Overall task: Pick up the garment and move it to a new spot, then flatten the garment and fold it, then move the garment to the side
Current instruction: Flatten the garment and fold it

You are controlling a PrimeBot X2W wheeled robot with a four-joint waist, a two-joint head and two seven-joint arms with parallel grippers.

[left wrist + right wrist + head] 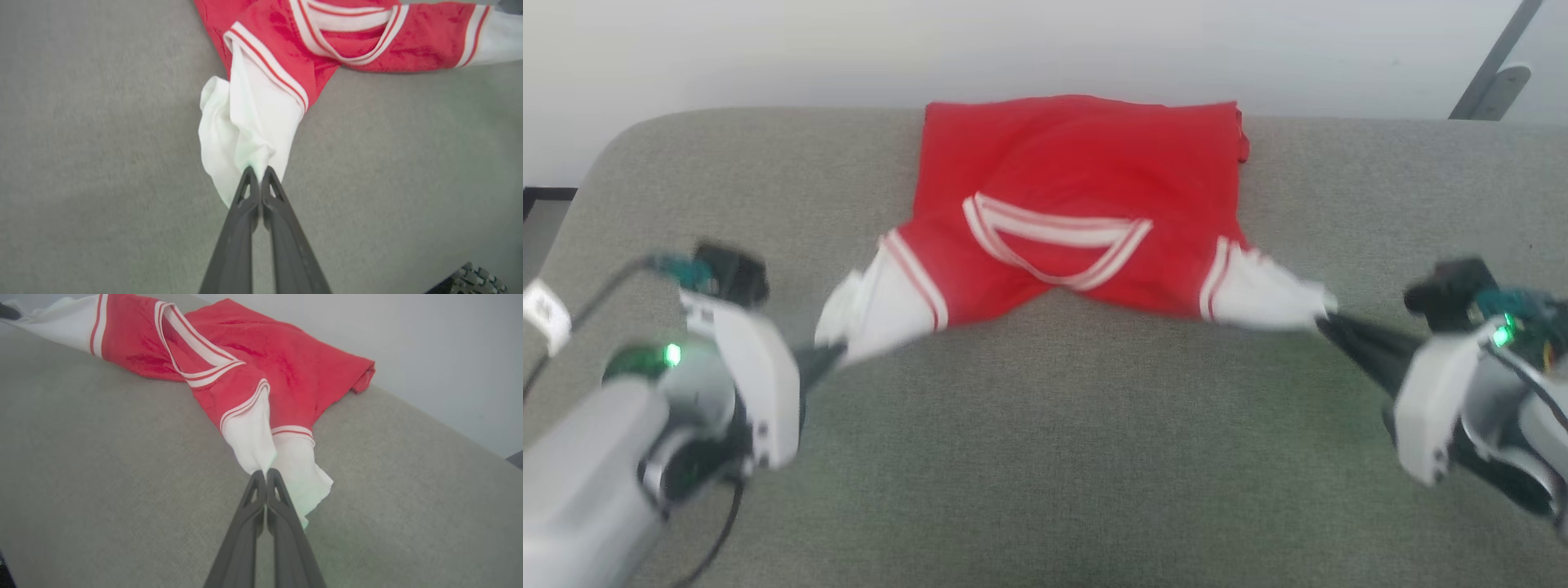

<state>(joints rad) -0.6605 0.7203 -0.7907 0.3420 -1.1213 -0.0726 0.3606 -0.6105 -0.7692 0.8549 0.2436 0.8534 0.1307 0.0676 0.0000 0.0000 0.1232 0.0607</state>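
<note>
Two hands of mine sit at the lower corners of the head view, each on a pale forearm with a small green light, and both look slightly blurred.

My left hand [836, 354] reaches up and inward from the lower left. Its two dark fingers are pressed together on the end of the left-side sleeve [882, 304]. In the left wrist view that white cloth bunches into a crumpled twist right at the fingertips.

My right hand [1327, 317] reaches in from the lower right. It is likewise clamped tight on the tip of the right-side sleeve [1266, 292], with the cloth pinched between the fingertips and a loose flap hanging beside them.

Between and below the two hands lies a wide bare stretch of the grey woven surface [1045, 465].

Farther out, the garment [1078, 167] rests on the middle of the surface, towards its back edge. It is red, and the white sleeves are drawn outward and towards me on either side. Red-and-white striped bands mark where each sleeve joins the body.

The V-shaped striped collar [1058, 241] faces me, at the nearer end of the cloth. The red body spreads away from it, rumpled, and its far edge lies along the back of the surface.

Beyond that stands a plain pale wall [1013, 49], with a dark slanted bar [1494, 61] at the upper right.
</note>
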